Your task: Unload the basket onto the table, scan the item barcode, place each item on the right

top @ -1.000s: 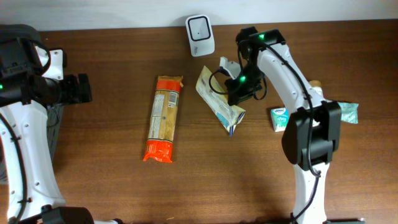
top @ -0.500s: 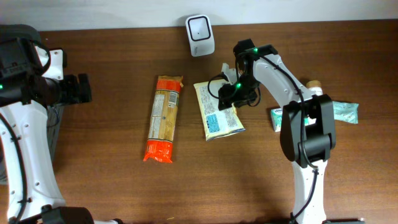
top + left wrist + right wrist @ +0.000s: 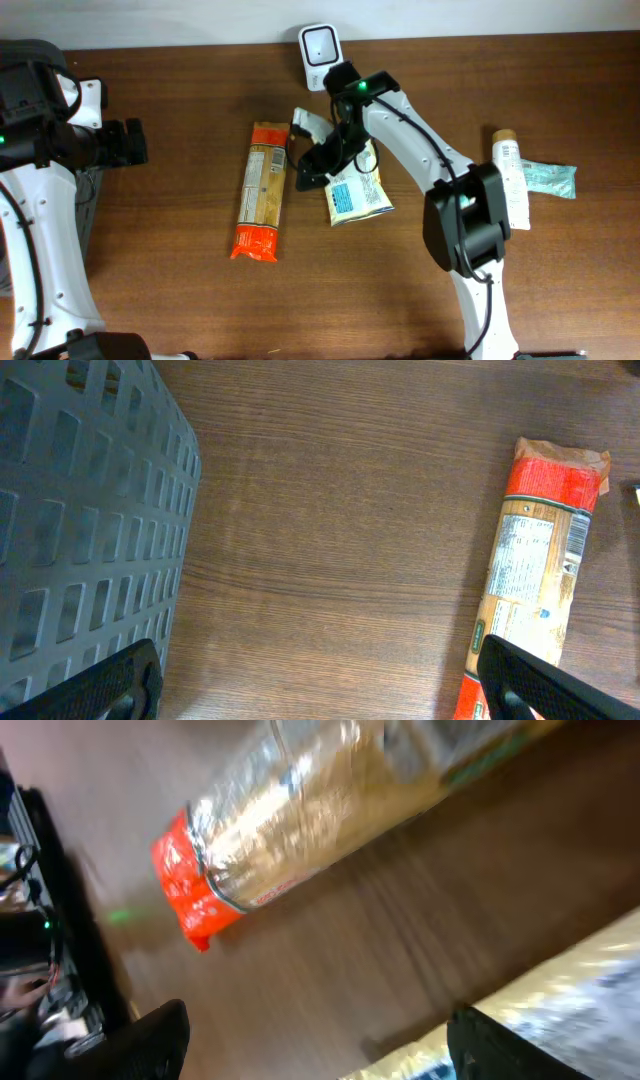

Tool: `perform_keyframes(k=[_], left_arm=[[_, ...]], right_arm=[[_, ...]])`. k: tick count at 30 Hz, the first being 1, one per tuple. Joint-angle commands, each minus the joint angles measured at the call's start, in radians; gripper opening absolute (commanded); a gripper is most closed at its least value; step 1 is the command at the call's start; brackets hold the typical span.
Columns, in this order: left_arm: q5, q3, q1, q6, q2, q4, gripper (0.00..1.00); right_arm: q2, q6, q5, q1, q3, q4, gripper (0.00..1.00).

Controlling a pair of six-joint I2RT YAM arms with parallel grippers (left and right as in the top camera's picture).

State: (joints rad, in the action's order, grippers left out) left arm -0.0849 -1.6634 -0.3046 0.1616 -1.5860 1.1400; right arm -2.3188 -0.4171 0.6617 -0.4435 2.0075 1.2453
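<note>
A yellow-green pouch with a blue-and-white label lies flat on the table, held by nothing. A long orange pasta packet lies to its left. My right gripper hovers open between the two, empty. Its blurred wrist view shows the pasta packet ahead and the pouch's edge by the right finger. The white scanner stands at the table's back edge. My left gripper is open at the far left over bare wood, with the pasta packet to its right.
A grey perforated basket sits at the left edge of the table. A white bottle and a teal packet lie at the right. The right arm's base stands at the front right.
The right gripper opened and let go of the pouch, which dropped flat onto the table. The arm then swung left towards the pasta packet. The left arm has not moved.
</note>
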Motion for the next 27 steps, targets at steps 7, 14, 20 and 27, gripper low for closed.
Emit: perform_keyframes(k=[7, 14, 20, 27], left_arm=[[0.0, -0.007, -0.006, 0.013, 0.002, -0.001, 0.99], [0.0, -0.007, -0.006, 0.013, 0.002, -0.001, 0.99], [0.0, -0.007, -0.006, 0.013, 0.002, -0.001, 0.99], [0.0, -0.007, -0.006, 0.013, 0.002, -0.001, 0.99]], right_arm=[[-0.08, 0.187, -0.126, -0.033, -0.068, 0.025, 0.77], [-0.08, 0.425, -0.544, -0.001, -0.08, 0.048, 0.71], [-0.067, 0.531, -0.941, 0.027, -0.049, 0.05, 0.7], [0.079, 0.501, -0.725, 0.092, 0.073, 0.046, 0.78]])
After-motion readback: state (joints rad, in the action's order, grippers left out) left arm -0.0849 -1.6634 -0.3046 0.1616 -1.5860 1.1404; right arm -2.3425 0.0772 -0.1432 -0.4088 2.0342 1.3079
